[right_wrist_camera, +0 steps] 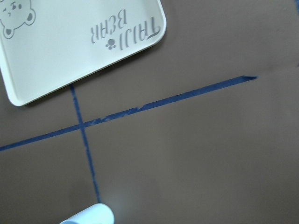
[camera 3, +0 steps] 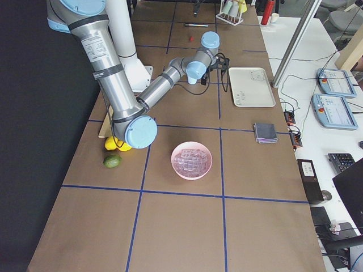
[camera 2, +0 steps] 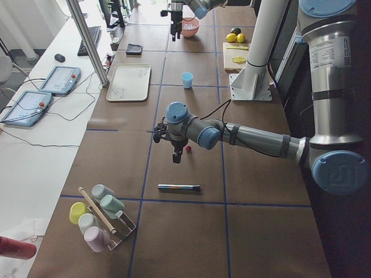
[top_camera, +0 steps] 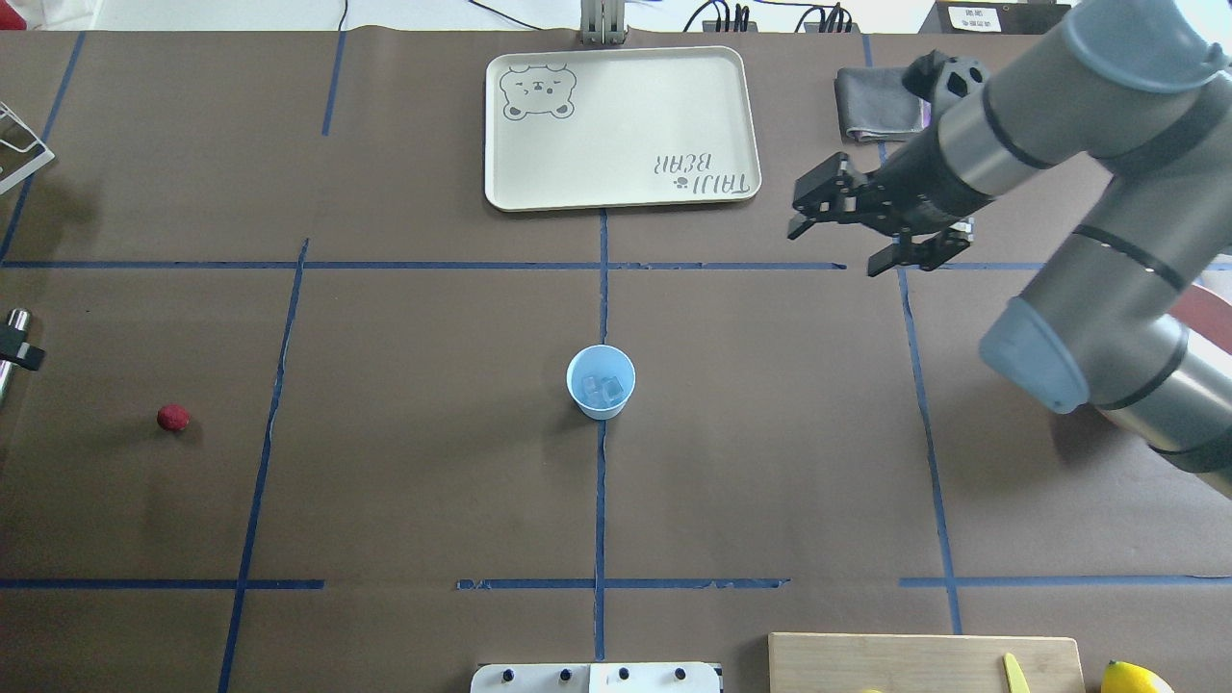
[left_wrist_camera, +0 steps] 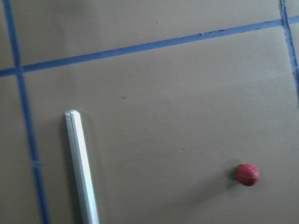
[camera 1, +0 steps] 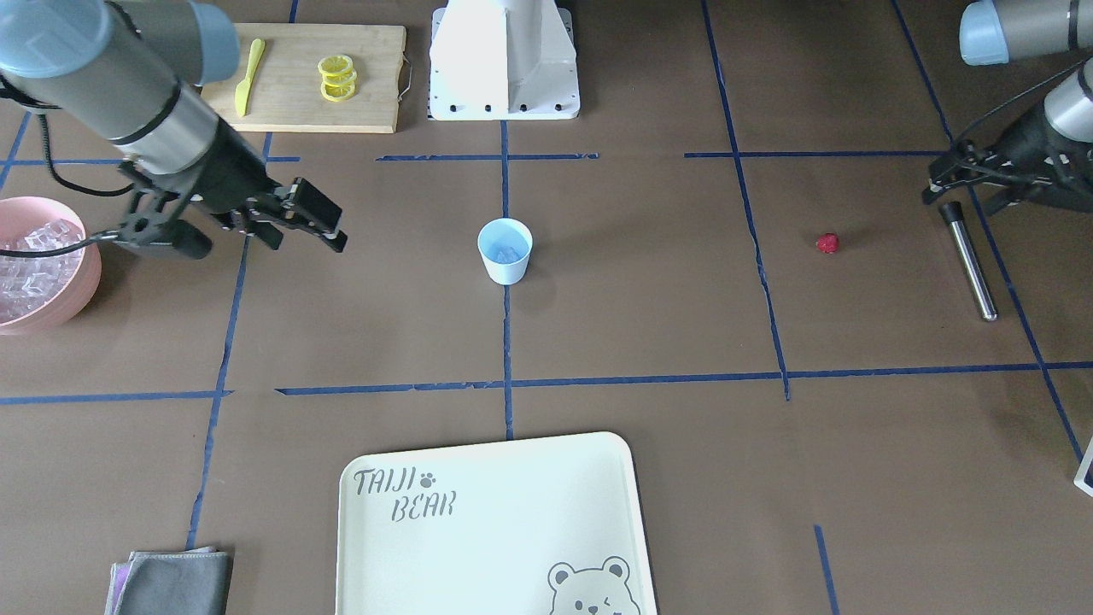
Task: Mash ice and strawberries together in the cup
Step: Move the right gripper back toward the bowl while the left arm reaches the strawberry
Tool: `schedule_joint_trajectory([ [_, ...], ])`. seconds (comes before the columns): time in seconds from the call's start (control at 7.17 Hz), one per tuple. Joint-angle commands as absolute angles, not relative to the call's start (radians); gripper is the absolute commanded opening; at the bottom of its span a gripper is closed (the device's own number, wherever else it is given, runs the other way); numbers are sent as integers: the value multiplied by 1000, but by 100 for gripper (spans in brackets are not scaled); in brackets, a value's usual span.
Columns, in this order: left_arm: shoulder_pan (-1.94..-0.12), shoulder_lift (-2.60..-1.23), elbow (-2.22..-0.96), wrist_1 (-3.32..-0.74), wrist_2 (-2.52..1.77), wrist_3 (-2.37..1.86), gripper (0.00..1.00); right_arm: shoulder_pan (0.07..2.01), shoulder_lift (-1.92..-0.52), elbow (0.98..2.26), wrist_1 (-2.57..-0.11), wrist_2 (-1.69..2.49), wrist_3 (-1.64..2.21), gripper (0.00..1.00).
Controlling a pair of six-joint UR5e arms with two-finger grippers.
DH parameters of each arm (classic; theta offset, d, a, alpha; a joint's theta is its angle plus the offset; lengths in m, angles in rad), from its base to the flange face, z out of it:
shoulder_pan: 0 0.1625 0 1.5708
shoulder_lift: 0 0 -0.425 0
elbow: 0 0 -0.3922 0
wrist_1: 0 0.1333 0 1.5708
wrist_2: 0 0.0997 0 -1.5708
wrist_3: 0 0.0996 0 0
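The pale-blue cup point(camera 1: 504, 270) stands upright at the table's middle, also in the overhead view point(top_camera: 601, 411), with ice cubes point(top_camera: 602, 387) inside it. One red strawberry point(camera 1: 827, 243) lies alone on the table, also in the left wrist view point(left_wrist_camera: 247, 174). My right gripper point(top_camera: 835, 234) is open and empty, in the air between the cup and the pink bowl of ice point(camera 1: 51, 316). My left gripper point(camera 1: 956, 198) looks open and empty. It hovers over the top end of a metal rod point(camera 1: 969, 260), beside the strawberry.
A cream bear tray point(camera 1: 487, 521) lies on the operators' side. A cutting board point(camera 1: 290, 102) with lemon slices point(camera 1: 337, 79) and a yellow knife point(camera 1: 248, 77) lies near the base. A grey cloth point(camera 1: 175, 581) and a rack of cups point(camera 2: 95, 217) sit at the edges.
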State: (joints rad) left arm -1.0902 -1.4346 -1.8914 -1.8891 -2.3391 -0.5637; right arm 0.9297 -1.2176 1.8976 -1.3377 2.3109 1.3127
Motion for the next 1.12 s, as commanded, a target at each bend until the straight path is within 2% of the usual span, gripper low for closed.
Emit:
schedule_joint_trajectory([
  [0.0,-912,-1492,-1887,-1910,-2242,-811,100,1053,-1412,1942,-1339,2329,1043,100],
  [0.28,-852,-1511,-1832,-1914,-2168,-871,100,1117,-1521,1942,-1338,2327,846,100],
  [0.98,-787,-1588,-1732,-1914,-2163,-920,100,1118,-1543,1950,-1335,2318,824,100],
])
